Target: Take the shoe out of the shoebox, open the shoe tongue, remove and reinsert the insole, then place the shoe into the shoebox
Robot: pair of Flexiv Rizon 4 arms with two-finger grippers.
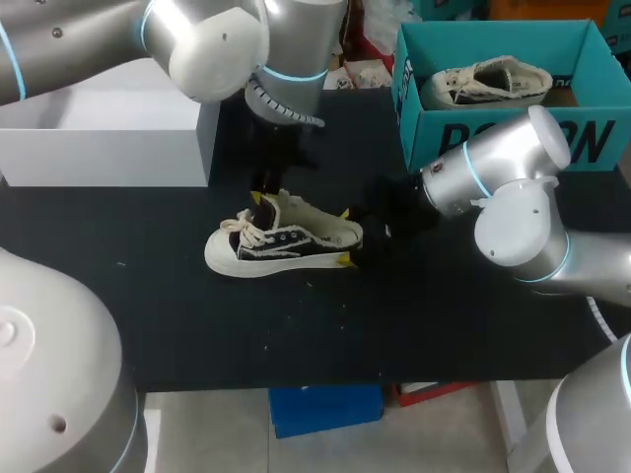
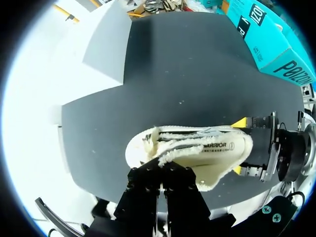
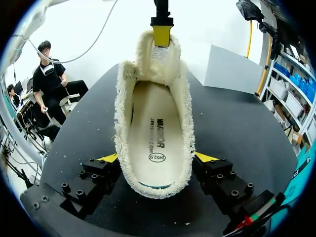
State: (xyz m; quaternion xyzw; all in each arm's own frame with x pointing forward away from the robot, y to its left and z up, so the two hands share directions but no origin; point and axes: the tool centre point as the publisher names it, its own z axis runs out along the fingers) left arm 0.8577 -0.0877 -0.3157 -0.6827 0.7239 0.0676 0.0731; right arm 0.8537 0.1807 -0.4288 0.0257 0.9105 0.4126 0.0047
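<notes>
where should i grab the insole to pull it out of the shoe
Pinch the insole at its heel end, coming down from above through the opening of the shoe. That end lies bare in the wide collar, while the toe end runs in under the raised tongue.

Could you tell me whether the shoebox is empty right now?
No, a pale shoe lies inside the teal shoebox.

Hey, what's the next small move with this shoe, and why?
Probably the left pincer eases the tongue toward the toe: it pinches the tongue, the right pincer clamps the heel, and the insole sits in the shoe, not yet removed.
</notes>
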